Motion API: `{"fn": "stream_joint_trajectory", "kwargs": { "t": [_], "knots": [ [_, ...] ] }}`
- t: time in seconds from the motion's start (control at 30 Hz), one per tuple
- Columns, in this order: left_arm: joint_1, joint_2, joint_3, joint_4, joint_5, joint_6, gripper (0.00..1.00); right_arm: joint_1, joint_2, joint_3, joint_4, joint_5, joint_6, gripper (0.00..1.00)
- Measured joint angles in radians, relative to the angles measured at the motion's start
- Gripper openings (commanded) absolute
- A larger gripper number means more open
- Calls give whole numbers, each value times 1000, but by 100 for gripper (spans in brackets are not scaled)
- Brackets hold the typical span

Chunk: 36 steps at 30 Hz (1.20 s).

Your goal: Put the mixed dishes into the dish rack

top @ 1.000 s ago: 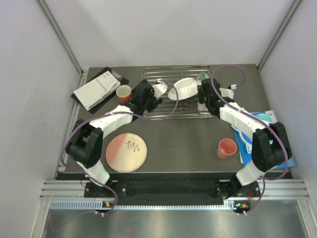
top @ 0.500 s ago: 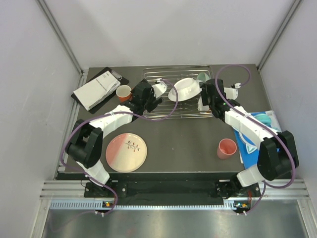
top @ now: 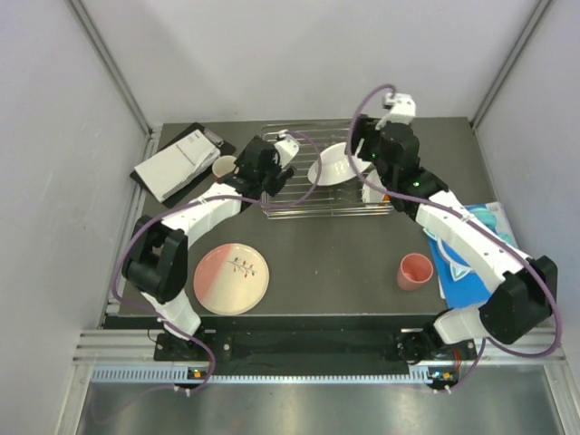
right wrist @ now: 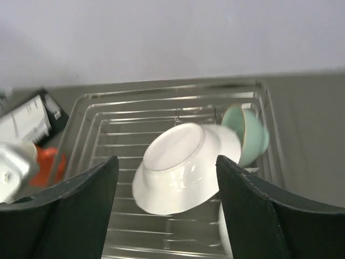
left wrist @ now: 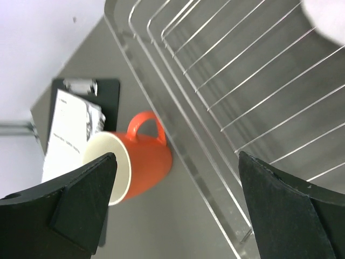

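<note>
Nearest me, the pink plate (top: 231, 277) is lying flat by the counter's near left corner, and the cup (top: 415, 271) is standing upright toward the near right. Farther back, the rack (top: 313, 201) is sitting by the far edge. The white plate (right wrist: 178, 167) is leaning tilted inside it, with the bowl (right wrist: 248, 132) tipped on its side just beside it at the rack's right end. The mug (left wrist: 143, 162) is standing just beside the rack's left side. The left gripper (left wrist: 177, 178) is hovering above that side and the right gripper (right wrist: 167, 162) above the white plate, both with jaws spread wide, gripping nothing.
</note>
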Motion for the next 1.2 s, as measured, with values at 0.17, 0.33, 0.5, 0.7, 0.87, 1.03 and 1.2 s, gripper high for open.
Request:
{"fn": "stream_joint_trajectory", "kwargs": {
  "t": [0.17, 0.33, 0.5, 0.7, 0.87, 1.03, 1.2],
  "knots": [
    [54, -22, -18, -52, 12, -61, 99, 93, -57, 39, -43, -139, -621, 94],
    [92, -74, -42, -77, 27, -111, 99, 193, -92, 21, -134, -190, -991, 97],
    [116, -82, -42, -88, 49, -155, 99, 196, -81, 31, -254, -284, -1104, 100],
    [125, -71, -42, -102, 60, -197, 99, 215, 22, 102, -381, -410, -1102, 100],
    [132, -65, -42, -100, 61, -222, 99, 233, 124, 128, -449, -452, -1061, 100],
    [132, -65, -46, -95, 61, -231, 99, 236, 189, 128, -475, -458, -1034, 100],
    [135, -65, -57, -79, 60, -245, 99, 236, 225, 128, -432, -407, -1031, 100]
  ]
}}
